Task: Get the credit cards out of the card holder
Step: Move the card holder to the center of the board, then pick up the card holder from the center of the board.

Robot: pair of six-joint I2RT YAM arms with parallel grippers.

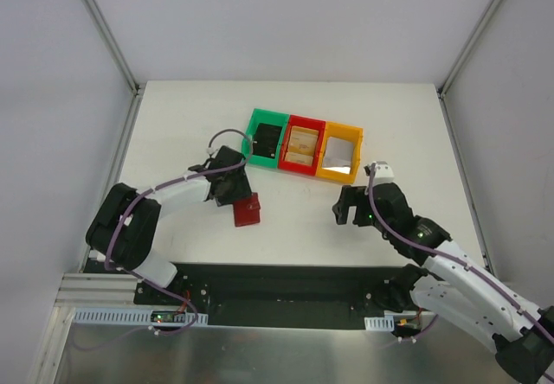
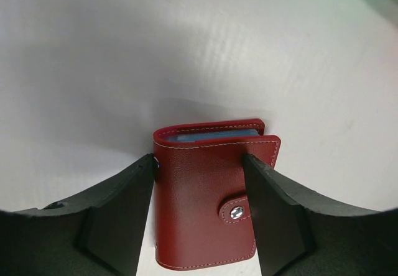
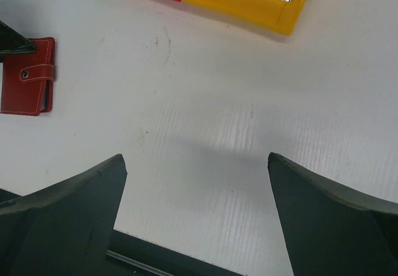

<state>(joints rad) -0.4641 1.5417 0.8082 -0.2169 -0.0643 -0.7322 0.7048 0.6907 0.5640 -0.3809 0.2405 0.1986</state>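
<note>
— Where does the small dark red folding card holder [image 1: 247, 210] sit?
— Flat on the white surface [image 1: 294, 228], in the left half, nearer the arms than the row of bins. It is folded shut: the short strap tab wraps over the front cover and its silver snap [image 2: 236, 212] is fastened

— Can any cards be seen?
— Only a thin band of grey-blue edges [image 2: 211, 136] between the two covers, at the end facing away from the left wrist camera. Nothing sticks out

— What is the left hand [image 2: 199, 164] doing?
— It is down at the card holder, one black finger [image 2: 124, 214] at the spine side, the other over the front cover. Both fingers meet the red covers, but the hand is part open, not gripping it across its width

— And the right hand [image 3: 196, 158]?
— Spread wide with nothing between its fingers, hanging over bare surface in the right half, well apart from the card holder. Its wrist camera sees the card holder far off to one side, with a black fingertip of the other hand over it

— What else is there?
— Three plastic bins touching side by side at the middle: a green one [image 1: 268, 113], a red one [image 1: 307, 121] and a yellow one [image 1: 344, 128]. The green holds something dark, the red something tan, the yellow something pale and shiny; I cannot tell what they are
</note>
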